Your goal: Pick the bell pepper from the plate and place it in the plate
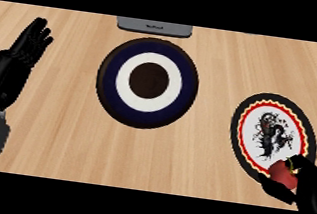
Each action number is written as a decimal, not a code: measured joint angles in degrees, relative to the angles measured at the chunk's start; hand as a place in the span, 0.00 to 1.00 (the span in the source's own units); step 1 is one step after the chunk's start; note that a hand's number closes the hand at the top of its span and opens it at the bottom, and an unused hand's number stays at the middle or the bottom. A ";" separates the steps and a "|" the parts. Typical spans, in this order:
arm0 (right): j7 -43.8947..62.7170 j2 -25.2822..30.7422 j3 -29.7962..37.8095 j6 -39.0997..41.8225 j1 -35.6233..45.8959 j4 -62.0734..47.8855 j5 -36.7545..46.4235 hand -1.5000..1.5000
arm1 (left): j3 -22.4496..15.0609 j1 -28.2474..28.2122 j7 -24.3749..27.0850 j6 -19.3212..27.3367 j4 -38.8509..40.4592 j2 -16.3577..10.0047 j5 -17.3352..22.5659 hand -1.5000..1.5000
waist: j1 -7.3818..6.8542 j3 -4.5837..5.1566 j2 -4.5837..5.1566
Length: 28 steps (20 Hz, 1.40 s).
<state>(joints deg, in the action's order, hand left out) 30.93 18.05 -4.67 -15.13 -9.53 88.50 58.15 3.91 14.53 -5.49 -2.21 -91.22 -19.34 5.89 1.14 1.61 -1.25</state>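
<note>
Right robot hand (315,186) clasps bell pepper (283,176); blue-ringed plate (112,78) apart.

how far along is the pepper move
Done: the right hand is curled round the pepper at the near rim of the red-rimmed plate. In hand: the lift; whether it has cleared that plate I cannot tell. To do: carrying it to the blue plate, which holds nothing yet. The left hand rests open at the left edge.

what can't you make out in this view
Head view: bell pepper, partly hidden by the right hand curled round it; lifted or resting, unclear.
Patterned plate: near rim covered by that hand.
Grey object at the top: cut off by the edge, its label too small to read.
</note>
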 measured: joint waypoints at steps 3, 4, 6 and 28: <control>-1.06 -1.02 -0.78 -4.31 -4.58 3.70 1.91 1.00 | 0.06 -0.76 -1.01 -0.29 -1.83 -0.07 0.12 0.50 | -0.29 -0.59 0.38; -1.21 -1.42 -1.47 -5.01 -6.02 5.70 2.52 1.00 | 0.01 -0.37 -1.54 -0.19 -2.15 0.08 0.08 0.50 | -0.31 -0.81 0.53; -2.80 -1.94 -2.94 -6.13 -9.02 9.92 2.05 1.00 | -0.21 -0.27 -1.87 -0.01 -2.30 0.41 -0.32 0.50 | -0.29 -1.13 0.74; 3.53 -16.03 -21.28 3.45 13.20 28.64 7.64 1.00 | -0.14 0.03 -0.55 -0.99 -1.67 2.52 -2.13 0.50 | -1.62 -1.56 1.28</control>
<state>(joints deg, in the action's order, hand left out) 34.46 2.03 -25.96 -11.68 3.67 117.15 65.79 3.77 14.56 -6.04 -3.20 -92.89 -16.83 3.76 -0.48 0.05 0.03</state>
